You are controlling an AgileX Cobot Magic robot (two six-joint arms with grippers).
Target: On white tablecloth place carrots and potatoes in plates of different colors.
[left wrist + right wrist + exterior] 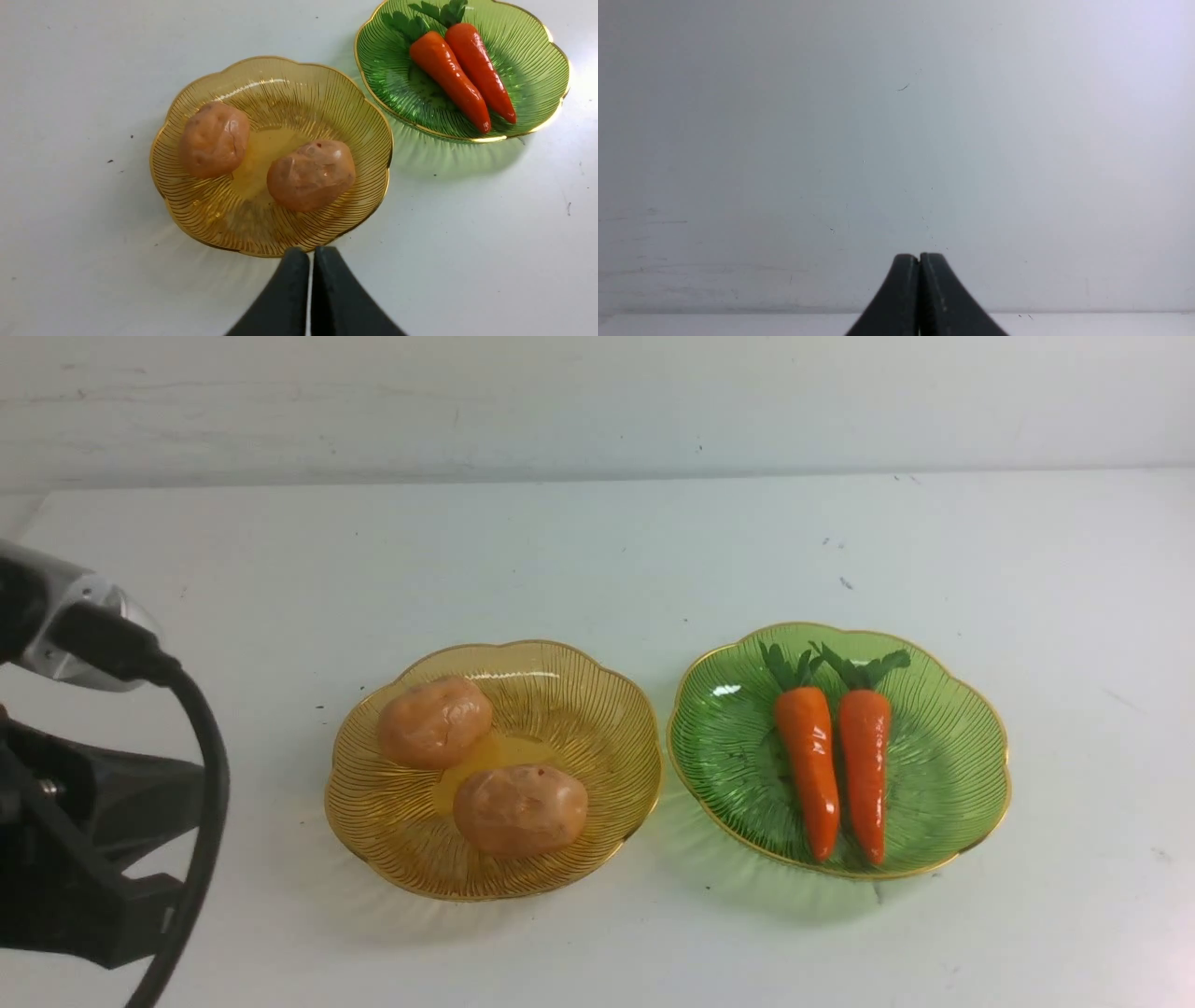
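Two tan potatoes (pixel 435 721) (pixel 520 809) lie in the amber plate (pixel 597 709) on the white tablecloth (pixel 597 551). Beside it, the green plate (pixel 943 756) holds two orange carrots (pixel 808 765) (pixel 865 767) side by side, green tops pointing away from me. The left wrist view shows the same potatoes (pixel 214 139) (pixel 311 175), amber plate (pixel 289 88), carrots (pixel 448 79) (pixel 481 70) and green plate (pixel 537 60). My left gripper (pixel 311 252) is shut and empty, high above the table, left of the amber plate. My right gripper (pixel 919 257) is shut and empty, facing only wall and cloth.
The left arm's black body and cable (pixel 201 803) fill the front view's lower left corner. A pale wall (pixel 597 401) rises behind the table's far edge. The right arm does not show in the front view.
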